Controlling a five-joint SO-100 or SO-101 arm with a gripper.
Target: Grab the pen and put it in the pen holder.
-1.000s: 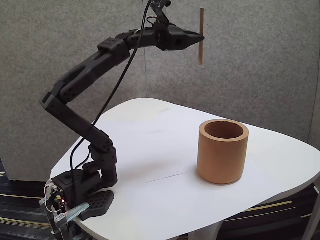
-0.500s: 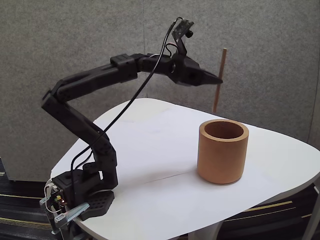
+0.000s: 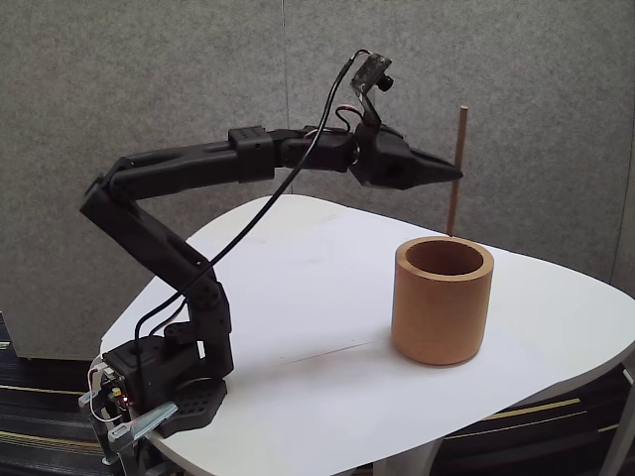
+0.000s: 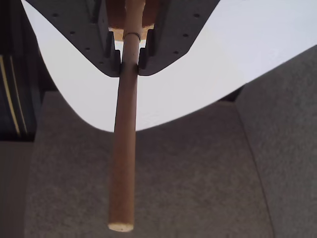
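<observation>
The pen (image 3: 457, 169) is a thin tan wooden stick held upright in the air, its lower end just above the far rim of the pen holder (image 3: 443, 299). That holder is a thick-walled tan cup standing on the white table. My gripper (image 3: 454, 175) is shut on the pen around its middle, reaching in from the left of the fixed view. In the wrist view the pen (image 4: 124, 148) runs down the frame from between the dark fingers (image 4: 115, 57), and my gripper (image 4: 130, 58) clamps it near the top; a sliver of the pen holder (image 4: 115, 12) shows behind the fingers.
The rounded white table (image 3: 327, 327) carries the arm's base (image 3: 164, 382) at its front left corner. A grey fabric wall (image 3: 556, 109) stands close behind. The table edge (image 4: 163, 116) curves below the gripper, with the grey fabric wall beyond.
The arm has stretched forward and lowered, carrying the pen right and down from high above the table to just over the pen holder's far rim. The grip stays shut.
</observation>
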